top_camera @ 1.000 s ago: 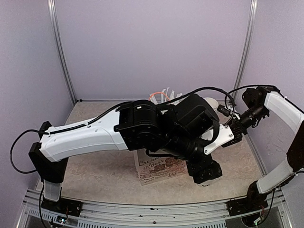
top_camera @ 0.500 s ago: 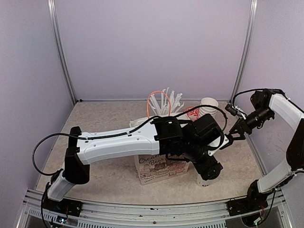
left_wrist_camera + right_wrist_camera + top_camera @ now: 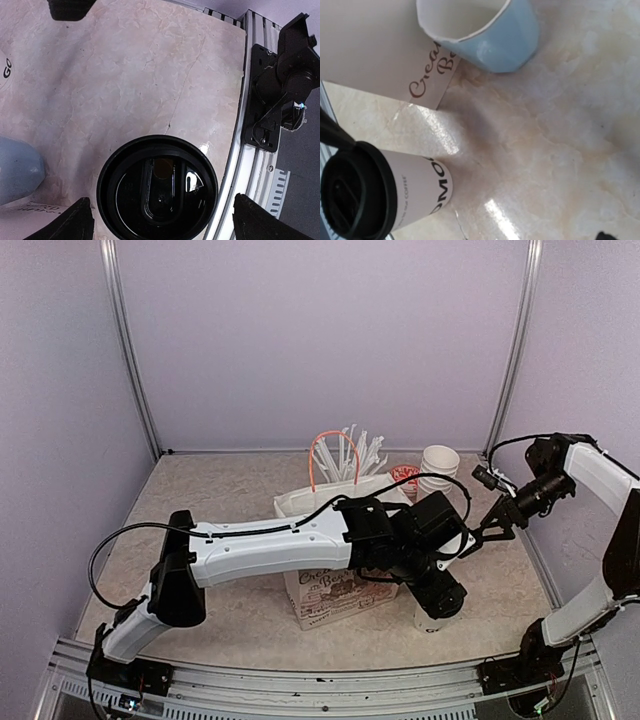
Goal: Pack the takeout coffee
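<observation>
1. Coffee cup of white paper with a black plastic lid (image 3: 157, 192) stands upright on the beige marble-patterned tabletop (image 3: 125, 75), close to its near edge.
2. Left jaws hang wide open above this cup, one finger on each side of the lid.
3. Right jaws are also open and hold nothing.
4. Light-blue mug (image 3: 485, 35) stands just beside the white paper bag with brown lettering (image 3: 370, 45).

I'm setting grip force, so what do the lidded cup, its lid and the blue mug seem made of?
The lidded cup: likely paper, matte white wall with printed lettering. Its lid: probably plastic, glossy black with sharp highlights and moulded ridges. The blue mug: looks like glazed ceramic, smooth sheen and thick pale rim, though enamel is possible.
</observation>
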Motion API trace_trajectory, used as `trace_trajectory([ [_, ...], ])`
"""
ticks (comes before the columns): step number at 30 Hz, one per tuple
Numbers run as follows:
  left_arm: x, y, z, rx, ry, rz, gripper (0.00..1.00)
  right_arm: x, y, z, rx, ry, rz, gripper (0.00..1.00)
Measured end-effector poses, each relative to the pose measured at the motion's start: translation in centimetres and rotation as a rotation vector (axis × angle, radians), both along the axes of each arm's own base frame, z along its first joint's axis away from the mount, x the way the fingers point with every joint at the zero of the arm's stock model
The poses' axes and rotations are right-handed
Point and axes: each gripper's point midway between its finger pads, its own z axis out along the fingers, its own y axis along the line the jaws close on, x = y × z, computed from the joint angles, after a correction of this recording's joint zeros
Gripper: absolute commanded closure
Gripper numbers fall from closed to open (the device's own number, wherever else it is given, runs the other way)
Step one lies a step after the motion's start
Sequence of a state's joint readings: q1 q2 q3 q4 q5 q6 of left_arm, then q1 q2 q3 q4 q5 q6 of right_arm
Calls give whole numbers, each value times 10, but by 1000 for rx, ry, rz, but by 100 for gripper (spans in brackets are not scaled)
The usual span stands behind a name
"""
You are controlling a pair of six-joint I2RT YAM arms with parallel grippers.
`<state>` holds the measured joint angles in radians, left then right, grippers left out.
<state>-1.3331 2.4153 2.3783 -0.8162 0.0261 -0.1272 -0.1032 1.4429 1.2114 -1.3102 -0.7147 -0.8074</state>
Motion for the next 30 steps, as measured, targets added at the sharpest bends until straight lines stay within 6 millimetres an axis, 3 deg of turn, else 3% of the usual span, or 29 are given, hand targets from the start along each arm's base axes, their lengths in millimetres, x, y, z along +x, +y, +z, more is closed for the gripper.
trace_trajectory([
  [9,3,-3,-8,5,-7,7,4,-2,1,-2,7,6,3,0],
  [15,3,-4,-20,22,-4,6,20,-3,1,-4,9,14,4,0],
  [19,2,-6,-19,11,-6,-3,26,-5,2,-7,10,18,6,0],
  [27,0,-10,-18,-8,-12,-27,12,-4,2,-7,10,16,6,0],
  [30,-1,-11,-18,-7,-20,-26,11,-4,2,-8,13,17,6,1],
])
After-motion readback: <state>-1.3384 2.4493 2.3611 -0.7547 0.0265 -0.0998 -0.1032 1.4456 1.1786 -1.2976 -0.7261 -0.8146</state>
